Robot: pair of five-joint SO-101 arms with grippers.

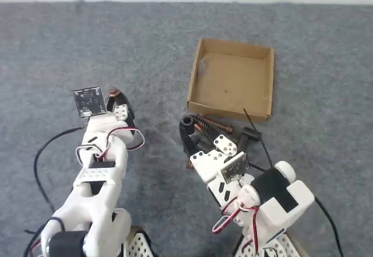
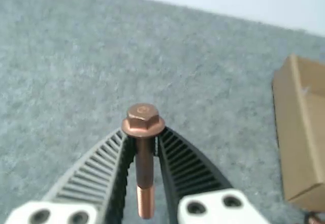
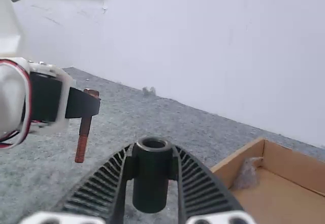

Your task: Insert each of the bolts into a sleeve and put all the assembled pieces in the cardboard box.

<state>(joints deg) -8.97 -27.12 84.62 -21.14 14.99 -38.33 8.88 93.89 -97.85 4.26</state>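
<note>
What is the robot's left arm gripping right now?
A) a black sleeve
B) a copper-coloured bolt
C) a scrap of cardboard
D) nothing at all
B: the left gripper is shut on a copper-coloured bolt, clamped just below its hexagonal head; the black sleeve sits in the right gripper instead.
</note>
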